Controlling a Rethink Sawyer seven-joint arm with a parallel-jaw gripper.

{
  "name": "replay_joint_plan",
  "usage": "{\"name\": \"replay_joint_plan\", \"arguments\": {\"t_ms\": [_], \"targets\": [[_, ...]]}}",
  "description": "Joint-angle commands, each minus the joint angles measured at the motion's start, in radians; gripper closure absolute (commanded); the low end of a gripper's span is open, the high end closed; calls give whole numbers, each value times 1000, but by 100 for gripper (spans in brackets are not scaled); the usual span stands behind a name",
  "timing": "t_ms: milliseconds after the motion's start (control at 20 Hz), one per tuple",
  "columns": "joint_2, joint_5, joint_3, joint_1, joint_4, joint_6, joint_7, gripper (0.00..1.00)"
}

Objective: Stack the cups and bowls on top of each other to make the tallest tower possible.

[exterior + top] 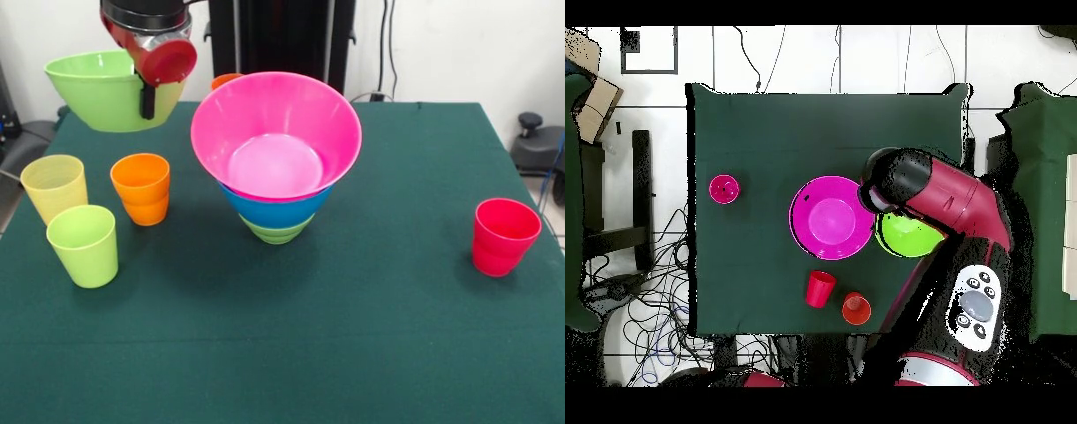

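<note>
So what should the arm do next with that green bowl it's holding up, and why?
Probably carry the light green bowl sideways until it sits over the pink bowl. The gripper holds it by the rim, lifted clear of the table, beside the tower, whose pink top is open and empty.

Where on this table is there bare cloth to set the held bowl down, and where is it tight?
In the front view, open cloth lies between the pink bowl stack and the red cup, and along the whole near edge. It is crowded at the left, where the yellow cup, lime cup and orange cup cluster below the green bowl on the end effector.
</note>
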Motion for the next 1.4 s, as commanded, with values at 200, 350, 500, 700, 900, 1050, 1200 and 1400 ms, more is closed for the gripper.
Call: {"name": "replay_joint_plan", "arguments": {"t_ms": [200,350,500,700,900,1050,1200,1400], "targets": [[40,22,42,21,-77,107,185,100],[46,28,39,26,-86,108,197,100],[46,34,35,32,-78,101,201,100],[49,43,28,39,-76,99,209,100],[54,52,22,44,-77,96,212,100],[55,59,16,49,-73,92,210,100],[58,66,9,53,-71,89,209,100],[60,73,3,55,-74,91,208,100]]}}
